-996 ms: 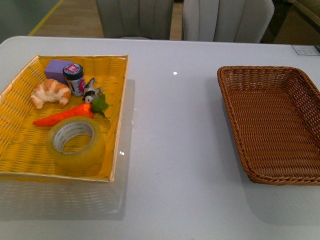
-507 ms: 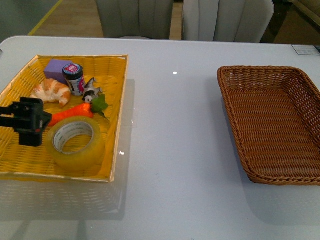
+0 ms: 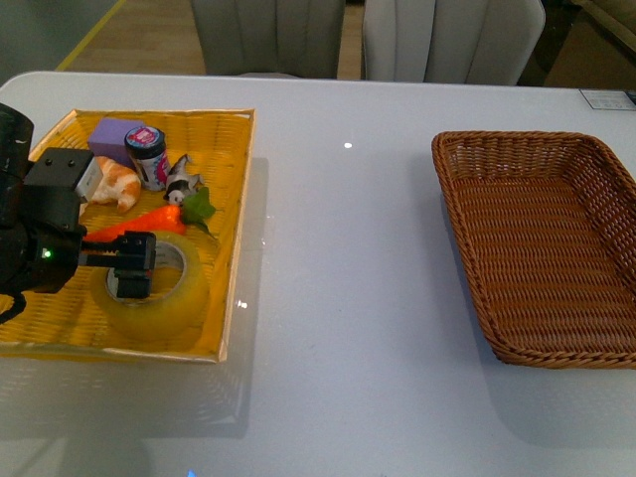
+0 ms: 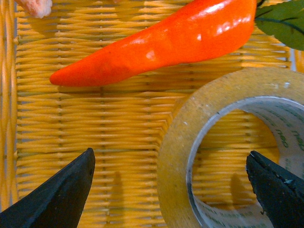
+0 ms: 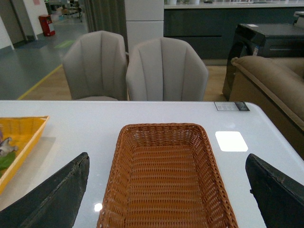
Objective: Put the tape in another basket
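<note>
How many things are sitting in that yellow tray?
6: purple block and jar at the far side, croissant and small toy in the middle, carrot, and tape nearest. The left arm may hide more.

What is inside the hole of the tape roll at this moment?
Inside the tape, the left wrist view shows the weave of the yellow tray and the white printed core. One finger of the open left gripper hangs over the hole and covers whatever lies beneath it.
</note>
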You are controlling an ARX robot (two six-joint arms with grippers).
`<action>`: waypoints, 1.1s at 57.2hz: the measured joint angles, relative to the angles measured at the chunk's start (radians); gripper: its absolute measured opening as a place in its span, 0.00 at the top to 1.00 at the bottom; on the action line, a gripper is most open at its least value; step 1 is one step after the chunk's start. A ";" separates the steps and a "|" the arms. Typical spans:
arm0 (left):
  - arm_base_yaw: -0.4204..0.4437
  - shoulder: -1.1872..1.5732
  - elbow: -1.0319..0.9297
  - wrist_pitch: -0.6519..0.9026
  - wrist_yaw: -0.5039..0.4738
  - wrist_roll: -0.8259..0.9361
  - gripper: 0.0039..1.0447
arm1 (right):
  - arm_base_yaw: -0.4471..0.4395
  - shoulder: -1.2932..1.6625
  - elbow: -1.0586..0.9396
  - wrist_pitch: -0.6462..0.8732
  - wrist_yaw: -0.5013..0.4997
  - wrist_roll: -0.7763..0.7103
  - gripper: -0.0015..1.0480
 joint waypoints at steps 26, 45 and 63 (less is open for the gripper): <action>-0.013 0.072 0.103 -0.083 -0.046 -0.011 0.47 | 0.000 0.000 0.000 0.000 0.000 0.000 0.09; -0.015 0.060 0.107 -0.108 -0.026 -0.047 0.84 | 0.000 0.000 0.000 0.000 0.000 0.000 0.09; -0.018 -0.190 0.037 -0.103 0.038 -0.109 0.85 | 0.000 0.000 0.000 0.000 0.000 0.000 0.09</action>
